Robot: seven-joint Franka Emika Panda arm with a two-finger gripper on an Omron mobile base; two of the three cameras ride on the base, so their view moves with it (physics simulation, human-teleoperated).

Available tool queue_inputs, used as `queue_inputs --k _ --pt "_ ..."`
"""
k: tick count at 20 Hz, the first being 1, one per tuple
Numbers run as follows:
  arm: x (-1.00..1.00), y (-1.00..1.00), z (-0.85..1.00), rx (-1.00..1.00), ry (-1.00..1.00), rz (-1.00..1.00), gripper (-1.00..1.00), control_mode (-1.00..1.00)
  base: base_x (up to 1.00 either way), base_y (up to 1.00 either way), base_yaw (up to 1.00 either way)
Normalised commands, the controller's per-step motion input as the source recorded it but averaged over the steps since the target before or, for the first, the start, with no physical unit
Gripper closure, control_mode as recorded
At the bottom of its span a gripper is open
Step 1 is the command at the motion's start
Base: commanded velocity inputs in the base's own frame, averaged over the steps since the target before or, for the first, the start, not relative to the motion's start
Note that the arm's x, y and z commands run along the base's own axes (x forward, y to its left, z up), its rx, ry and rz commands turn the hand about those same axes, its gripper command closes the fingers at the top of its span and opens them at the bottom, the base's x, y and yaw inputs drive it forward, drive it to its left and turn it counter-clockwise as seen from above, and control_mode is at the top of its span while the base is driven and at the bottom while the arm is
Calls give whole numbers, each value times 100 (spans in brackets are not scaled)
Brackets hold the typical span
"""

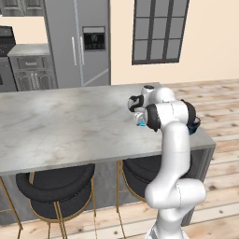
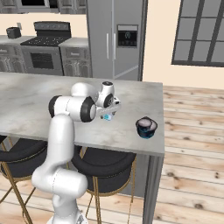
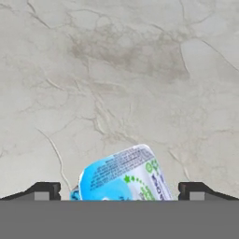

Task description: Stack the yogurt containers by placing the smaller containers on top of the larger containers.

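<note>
Hand view: blue cup (image 3: 122, 176) lies between the two finger tips (image 3: 43, 191), near the bottom of the picture, on the marble table (image 3: 116, 70). It looks tilted or on its side, the printed label is facing up.
End effector: (image 3: 119, 193) fingers stand wide apart, one on each side of the blue cup, not touching it as far as I can see. Nothing is held.
Blue cup, place: on the table, toward the near edge and the right end, under the hand. In the right base view a small part of it (image 2: 108, 117) shows just below the wrist; in the left base view a bit of blue (image 1: 141, 122) shows beside the arm.
Dark cup: (image 2: 146, 127) stands upright near the right near corner of the table, apart from the blue cup. In the left base view it (image 1: 193, 125) is mostly hidden behind the arm.
Done: nothing is stacked; the top of the dark cup is bare.
Step in hand, my judgement: reaching for the blue cup, just before closing on it.
Left: close on the blue cup, lift, carry it to the dark cup, set it on top, release.
Risk: a tilted cup may slip or roll when the fingers close.
</note>
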Motion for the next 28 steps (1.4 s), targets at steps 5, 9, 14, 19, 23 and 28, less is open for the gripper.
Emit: queue_inputs --k 5,9,14,19,23,28 --pt "0 0 -5 0 3 -6 100 -100 0 0 0" --pt "0 -11 -6 0 5 -6 100 -100 0 0 0" --pt "0 -3 0 0 4 -6 100 -100 0 0 0" --pt "0 0 34 0 0 -2 100 -100 0 0 0" --pt "0 0 61 -1 -3 -1 100 -100 0 0 0" --pt "-15 0 66 -5 -12 -9 100 -100 0 0 0"
